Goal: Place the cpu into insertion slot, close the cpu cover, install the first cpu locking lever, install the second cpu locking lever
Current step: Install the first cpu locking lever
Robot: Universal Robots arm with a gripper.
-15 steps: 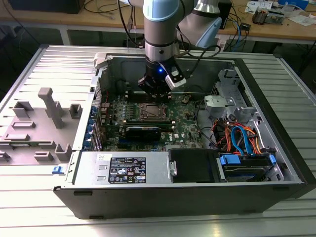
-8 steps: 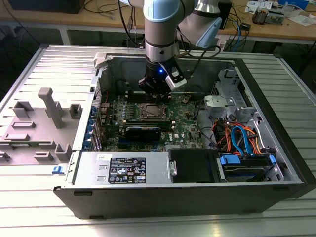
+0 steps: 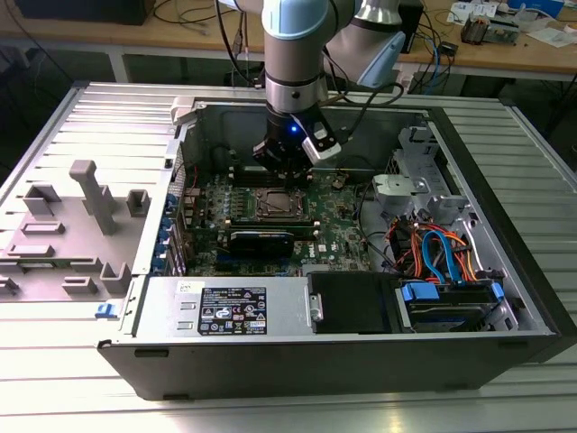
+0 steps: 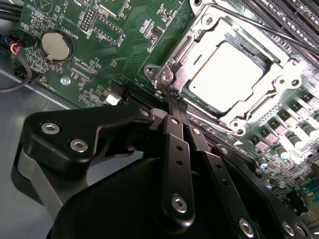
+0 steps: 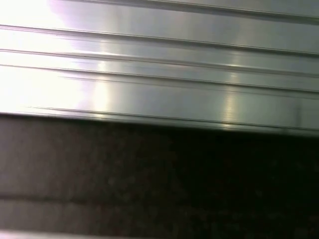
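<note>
One robot arm reaches straight down into an open computer case [image 3: 505, 298] that lies on its side on a ribbed metal worktop [image 3: 81, 361]. In the exterior view the end effector [image 3: 287, 176] hangs just above the motherboard [image 3: 338, 221], at the far edge of the insertion slot [image 3: 278, 204]. A black graphics card [image 3: 261, 242] lies just nearer the camera than the slot. A grey moulded fixture [image 3: 90, 194] stands on the worktop, well apart, at the exterior view's left.

In the second wrist view the end effector [image 4: 172, 97] is clenched. Its two thin black fingers [image 4: 177, 149] are drawn together into one narrow tip. That tip touches the corner of the socket beside a round fastener [image 4: 164, 76]. I cannot tell whether anything is pinched in it. The cpu [image 4: 227, 72] lies flat in the socket, its pale metal top showing through the cut-out of the cpu cover [image 4: 215, 31], which lies down around it. A thin metal lever rod [image 4: 259, 26] runs along the socket's far side. A coin battery [image 4: 56, 44] sits well apart on the green board.

In the first wrist view, pale ribbed metal [image 5: 159, 74] lies above a dark band [image 5: 159, 174].
</note>
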